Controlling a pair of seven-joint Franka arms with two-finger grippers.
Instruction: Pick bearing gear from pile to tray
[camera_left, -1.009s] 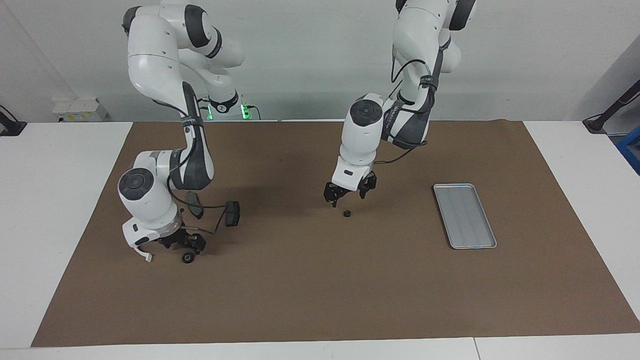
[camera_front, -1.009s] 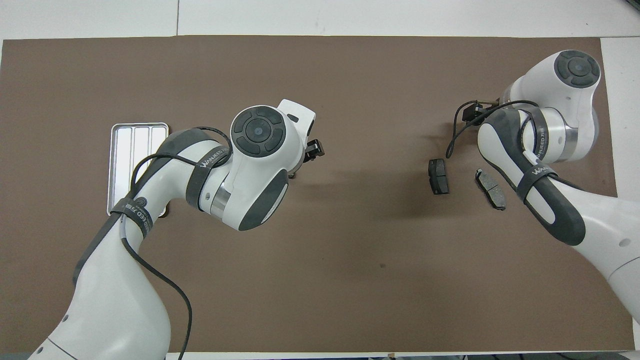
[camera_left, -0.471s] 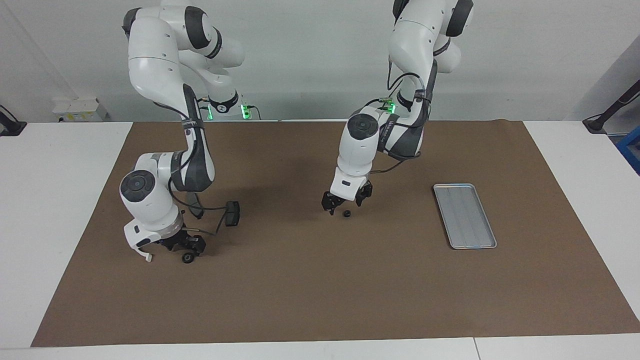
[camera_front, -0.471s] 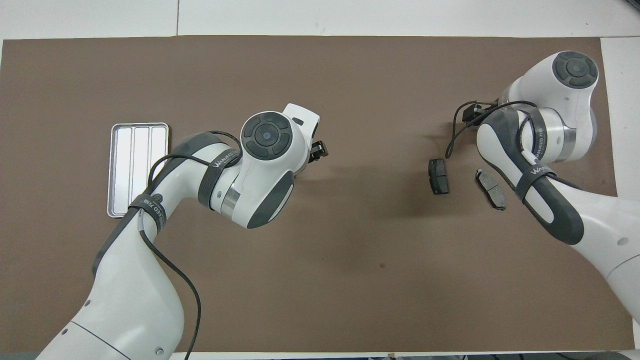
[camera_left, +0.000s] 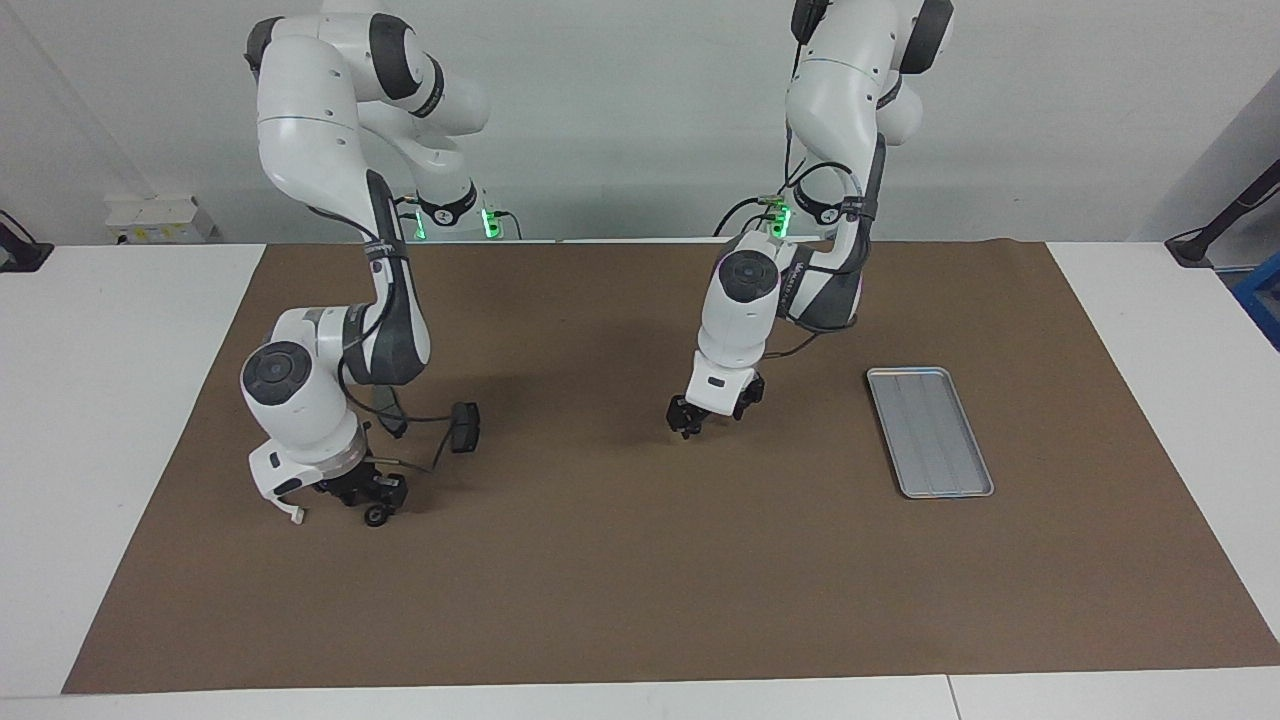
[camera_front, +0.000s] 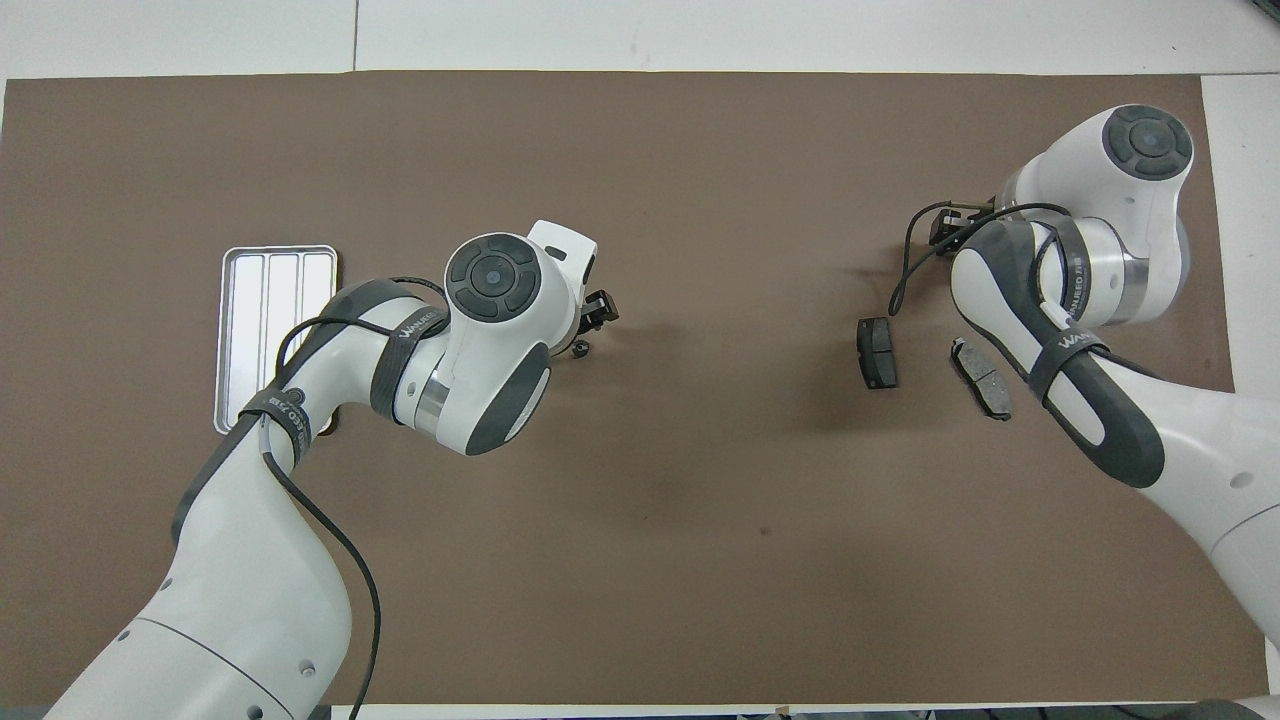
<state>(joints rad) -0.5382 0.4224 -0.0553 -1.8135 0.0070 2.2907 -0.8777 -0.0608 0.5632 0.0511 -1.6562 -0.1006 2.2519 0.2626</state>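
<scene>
At the right arm's end of the counter (camera_left: 120, 400), my right hand (camera_left: 372, 492) sits low beside a black round piece (camera_left: 376, 516); I cannot tell whether it is open or clamped. My arm half hides a grey plate (camera_left: 390, 410). Mid-counter, my left hand (camera_left: 703, 418) is spread wide over a tiny black piece (camera_front: 580, 348), gripping nothing. Toward the left arm's end, the tray (camera_left: 930, 430) shows only bare ribs.

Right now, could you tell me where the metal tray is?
The tray lies flat on the brown mat toward the left arm's end of the table, beside the left gripper.
</scene>
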